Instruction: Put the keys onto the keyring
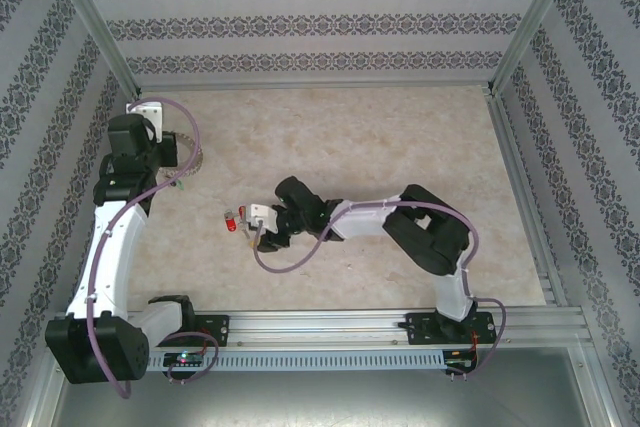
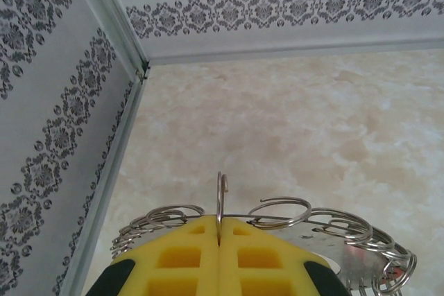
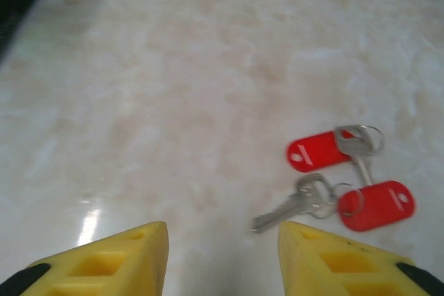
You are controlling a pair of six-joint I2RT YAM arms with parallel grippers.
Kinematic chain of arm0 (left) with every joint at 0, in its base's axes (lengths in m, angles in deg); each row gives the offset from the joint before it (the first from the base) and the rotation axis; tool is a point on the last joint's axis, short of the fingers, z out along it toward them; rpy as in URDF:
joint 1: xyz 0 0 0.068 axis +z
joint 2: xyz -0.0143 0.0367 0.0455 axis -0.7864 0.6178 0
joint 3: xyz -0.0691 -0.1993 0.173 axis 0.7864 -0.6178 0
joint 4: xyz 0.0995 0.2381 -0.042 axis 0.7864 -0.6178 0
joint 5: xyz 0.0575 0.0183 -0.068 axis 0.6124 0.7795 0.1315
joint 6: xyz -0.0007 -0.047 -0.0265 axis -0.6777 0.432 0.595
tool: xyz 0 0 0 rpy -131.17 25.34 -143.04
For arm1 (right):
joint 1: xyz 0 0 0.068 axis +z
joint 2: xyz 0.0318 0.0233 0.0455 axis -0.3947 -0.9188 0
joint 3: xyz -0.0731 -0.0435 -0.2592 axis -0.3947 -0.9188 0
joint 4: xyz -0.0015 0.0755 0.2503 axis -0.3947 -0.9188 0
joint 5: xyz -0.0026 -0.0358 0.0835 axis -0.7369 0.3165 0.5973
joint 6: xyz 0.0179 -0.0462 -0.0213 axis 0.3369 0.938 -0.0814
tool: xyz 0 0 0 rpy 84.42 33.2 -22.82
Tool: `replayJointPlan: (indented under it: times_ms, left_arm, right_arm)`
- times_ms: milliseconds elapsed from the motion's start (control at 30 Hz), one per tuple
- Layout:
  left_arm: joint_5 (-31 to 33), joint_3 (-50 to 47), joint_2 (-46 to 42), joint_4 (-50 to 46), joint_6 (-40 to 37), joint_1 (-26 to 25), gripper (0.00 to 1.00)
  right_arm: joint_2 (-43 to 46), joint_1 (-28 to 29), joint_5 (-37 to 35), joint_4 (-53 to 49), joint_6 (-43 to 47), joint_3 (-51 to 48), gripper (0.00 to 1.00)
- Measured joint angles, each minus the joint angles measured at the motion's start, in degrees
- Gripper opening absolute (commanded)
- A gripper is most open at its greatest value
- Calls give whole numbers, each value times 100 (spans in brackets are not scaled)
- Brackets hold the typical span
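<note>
Clamping tight, the left claw [image 2: 219,235] has its yellow pads [image 2: 182,256] pressed flat together on the silvery wire keyring with a rim of small looped coils [image 2: 279,210]. And that is a firm pinch: one thin loop stands upright straight out of the seam between the pads, while the rest of the ring fans out to both sides of the fingertips, lifted clear of the marbled beige desk [image 2: 291,123]. From above, the left claw [image 1: 172,159] sits off near the left wall of the enclosure, with the keyring [image 1: 192,161] poking out beside it.

Over to the right claw [image 3: 222,240], and its two yellow fingers [image 3: 111,260] stand parted, with nothing but bare desk between them. The two small silver keys with bright red plastic tags [image 3: 320,152] lie flat on the desk just ahead of it, off toward its right finger, close together. In the overhead view the right claw [image 1: 257,217] is low over the desk, and the keys [image 1: 232,219] sit just past its tips, well apart from the left claw.
</note>
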Motion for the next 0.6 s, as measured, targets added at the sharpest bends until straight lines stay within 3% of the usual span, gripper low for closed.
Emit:
replayJointPlan:
  times_ms: [167, 500, 600]
  left_arm:
    - [-153, -146, 0, -118, 216, 153, 0]
    - [-570, -511, 2, -122, 459, 352, 0]
    - [-688, -573, 0, -120, 468, 374, 0]
  right_arm:
    - [-518, -15, -315, -24, -350, 643, 55]
    - [-1266, -9, -553, -393, -647, 1480, 51]
    - [-1342, -9, -546, -442, -645, 1475, 46]
